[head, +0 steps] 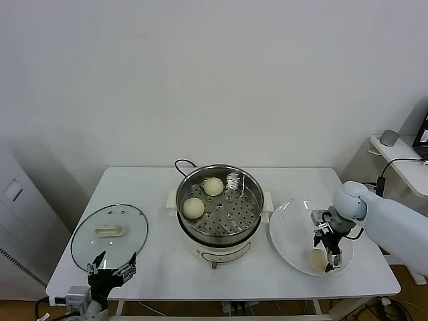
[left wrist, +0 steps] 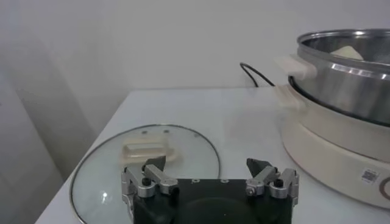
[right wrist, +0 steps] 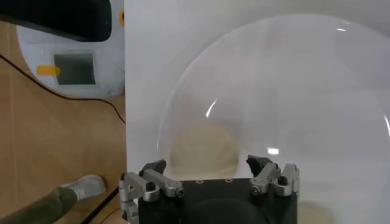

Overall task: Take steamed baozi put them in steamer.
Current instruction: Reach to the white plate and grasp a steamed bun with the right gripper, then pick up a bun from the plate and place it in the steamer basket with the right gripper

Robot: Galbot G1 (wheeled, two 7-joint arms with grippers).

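Hovering right end effector (head: 332, 253), fingers apart, over baozi (head: 317, 258) on plate (head: 287, 227) beside steamer (head: 219, 207); needing descent, closing.

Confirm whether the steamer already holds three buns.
No, the steamer holds only two buns; another bun sits on the plate.

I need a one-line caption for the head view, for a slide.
Right gripper open over a baozi on the plate; two baozi in the steamer.
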